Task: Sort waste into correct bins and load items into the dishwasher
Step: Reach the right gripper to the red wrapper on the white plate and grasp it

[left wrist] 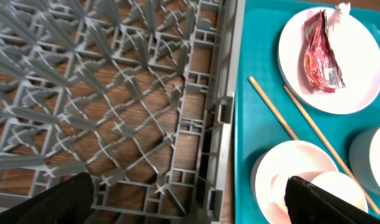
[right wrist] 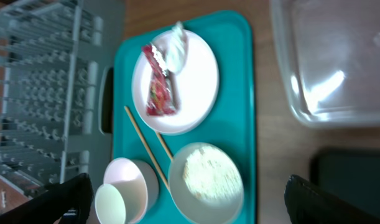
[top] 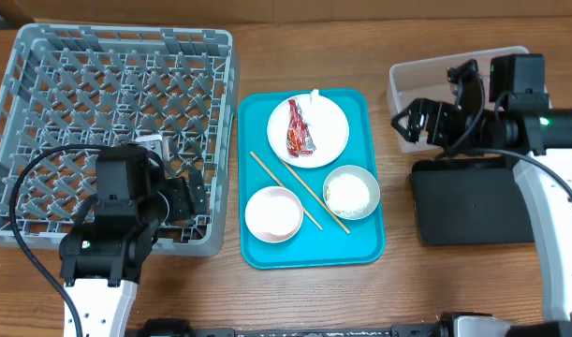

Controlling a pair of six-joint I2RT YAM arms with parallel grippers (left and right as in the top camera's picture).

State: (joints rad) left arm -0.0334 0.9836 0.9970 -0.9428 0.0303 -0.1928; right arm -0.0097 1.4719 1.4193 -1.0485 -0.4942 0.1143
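The grey dish rack stands at the left. On the teal tray a white plate carries the red-and-white wrapper. Two chopsticks lie diagonally below it. The pink bowl holds the small white cup. The grey bowl holds white rice. My left gripper is open and empty over the rack's front right corner. My right gripper is open and empty above the left edge of the clear tub. The black tray lies in front of the tub.
A crumpled white scrap lies at the plate's far rim. A black cable loops over the rack's front left. Bare wooden table runs along the front.
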